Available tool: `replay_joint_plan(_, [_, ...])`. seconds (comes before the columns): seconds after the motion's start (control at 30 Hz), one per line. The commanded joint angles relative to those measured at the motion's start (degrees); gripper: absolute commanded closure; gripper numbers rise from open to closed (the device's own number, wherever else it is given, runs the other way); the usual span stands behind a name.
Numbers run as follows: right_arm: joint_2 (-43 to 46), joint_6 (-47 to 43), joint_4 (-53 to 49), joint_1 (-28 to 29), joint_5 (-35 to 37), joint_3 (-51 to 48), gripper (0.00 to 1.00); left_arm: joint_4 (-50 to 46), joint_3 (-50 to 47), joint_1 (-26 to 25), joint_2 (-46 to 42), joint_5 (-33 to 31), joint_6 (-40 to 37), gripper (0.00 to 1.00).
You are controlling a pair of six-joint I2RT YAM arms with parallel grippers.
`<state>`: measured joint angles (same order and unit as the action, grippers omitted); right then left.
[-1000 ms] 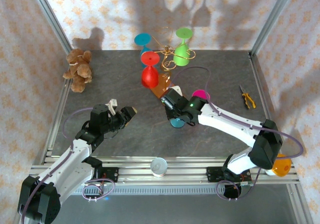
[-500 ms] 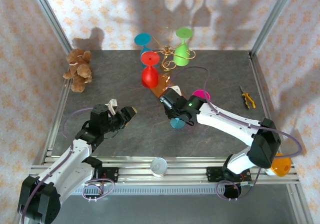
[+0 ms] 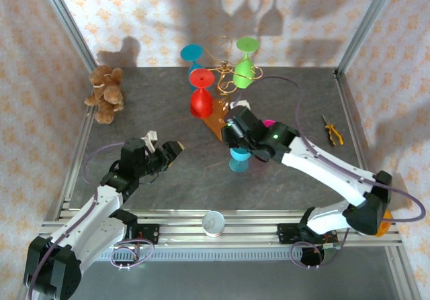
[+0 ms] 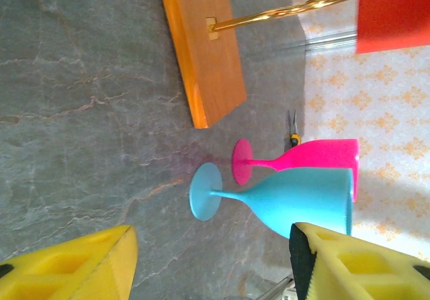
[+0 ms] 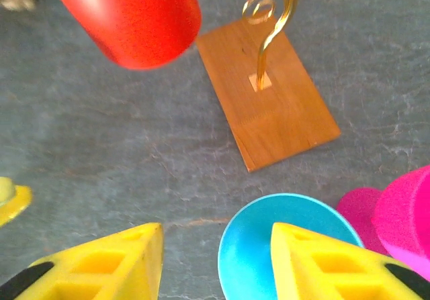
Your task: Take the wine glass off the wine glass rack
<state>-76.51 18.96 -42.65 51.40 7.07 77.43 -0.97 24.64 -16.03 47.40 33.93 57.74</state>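
Top view: my right tool [image 3: 235, 131] hangs over the cyan wine glass [image 3: 239, 160], which stands upright on the worktop just near-side of the wine glass rack [image 3: 216, 120]. I judge this to be the letting-go step, and next comes a straight lift clear.

Left wrist: my left tool [image 4: 213, 239] is spread wide and empty, with the glass [image 4: 302, 199] beside the rack's base [image 4: 208, 52].

Right wrist: my fingers [image 5: 121, 260] are apart and clasp nothing, and the glass rim [image 5: 248, 260] lies below them, short of the base.

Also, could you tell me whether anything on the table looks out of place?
Nothing spilled or broken. A teddy bear lies by the left wall and pliers by the right edge, both odd beside glassware. The cyan glass and pink glass stand upright.
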Motion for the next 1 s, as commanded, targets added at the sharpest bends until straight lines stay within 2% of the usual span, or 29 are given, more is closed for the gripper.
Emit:
replay_joint_plan(0.0, [4.72,2.8,-0.57,-4.25,-5.34,2.64,0.54,-3.52,6.83,0.17,-0.73,-1.77,-2.82,0.39])
replay_joint_plan(0.23, [10.26,6.81,0.99,-18.61,-19.84,6.03,0.47,-15.27,22.15,0.21,0.82,-5.62,-9.87,0.39])
replay_joint_plan(0.37, [9.24,9.35,3.44,-28.88,-30.64,8.2,0.43,-16.69,27.63,1.43,2.8,-7.48,-10.41,0.39])
replay_joint_plan(0.47, [6.46,12.43,7.79,-37.19,-39.32,9.32,0.41,-15.58,30.12,4.43,4.79,-6.09,-9.22,0.39])
replay_joint_plan(0.57, [2.3,14.26,11.43,-42.87,-43.7,11.67,0.4,-12.7,31.57,8.04,7.27,-3.56,-7.26,0.39])
replay_joint_plan(0.7, [-5.4,13.91,13.95,-45.54,-46.54,17.82,0.39,-12.1,35.22,9.21,11.63,-2.94,-8.04,0.39])
replay_joint_plan(0.97, [-24.21,13.89,15.82,-46.35,-51.45,35.83,0.41,-9.64,39.91,9.75,18.87,-2.76,-8.22,0.39])
